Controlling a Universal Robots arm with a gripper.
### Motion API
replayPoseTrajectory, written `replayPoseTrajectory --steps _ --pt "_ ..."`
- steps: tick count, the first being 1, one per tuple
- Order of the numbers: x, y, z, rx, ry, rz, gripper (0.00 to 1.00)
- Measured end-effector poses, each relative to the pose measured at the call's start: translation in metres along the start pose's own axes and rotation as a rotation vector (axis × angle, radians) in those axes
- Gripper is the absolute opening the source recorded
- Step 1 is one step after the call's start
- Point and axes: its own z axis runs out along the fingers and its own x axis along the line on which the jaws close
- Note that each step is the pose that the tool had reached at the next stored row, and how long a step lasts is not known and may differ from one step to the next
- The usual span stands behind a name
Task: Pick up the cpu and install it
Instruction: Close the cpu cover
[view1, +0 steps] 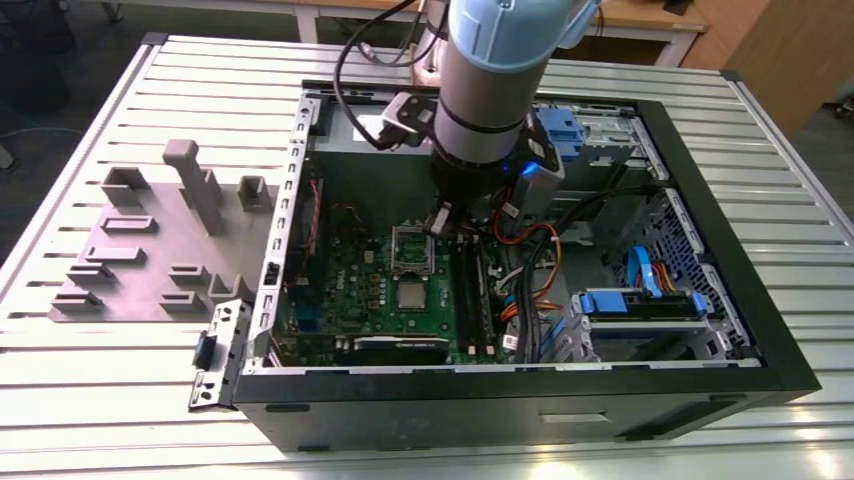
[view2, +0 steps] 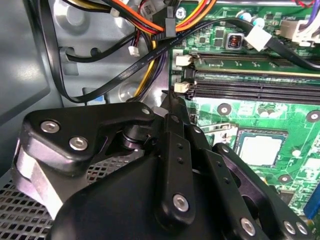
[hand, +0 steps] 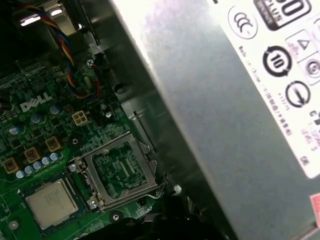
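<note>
On the exterior view's left: a grey tray (view1: 96, 250) with raised blocks lay on the ribbed table (view1: 80, 380), just beside the case.
Case: the black case (view1: 534, 420) lay on its side, open at the top, and its inside was visible.
Board: the green board (view1: 350, 280) lay flat on the floor of the case, toward the exterior view's left.
Frame: the metal frame (view1: 411, 250) was on the board. In the first wrist view the frame (hand: 122, 170) was open, and the green board showed through its window.
Cpu: the cpu (view1: 411, 296) lay flat on the board, just beside the frame, and nothing was touching it. In the first wrist view the cpu (hand: 51, 202) sat inside a dark border with its silvery top up. In the second wrist view the cpu (view2: 260, 150) was near the long black slots (view2: 255, 90).
Gripper: the gripper (view1: 441, 218) hung inside the case, above the far end of the frame and apart from the cpu. It was closed. In the second wrist view the gripper (view2: 170, 97) pointed toward the board.
Arm: the grey arm (view1: 494, 90) came down from above into the case.
Box: a big grey box (hand: 225, 100) with a white label stood close to the frame in the first wrist view.
Cables: black and orange cables (view1: 534, 260) ran next to the board.
On the exterior view's right: a blue holder (view1: 638, 303) sat in the case.
</note>
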Motion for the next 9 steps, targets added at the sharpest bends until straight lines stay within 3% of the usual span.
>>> replayPoseTrajectory --steps 9 --pt "0.0018 0.0029 0.0014 -0.0019 -0.0021 -0.005 0.11"
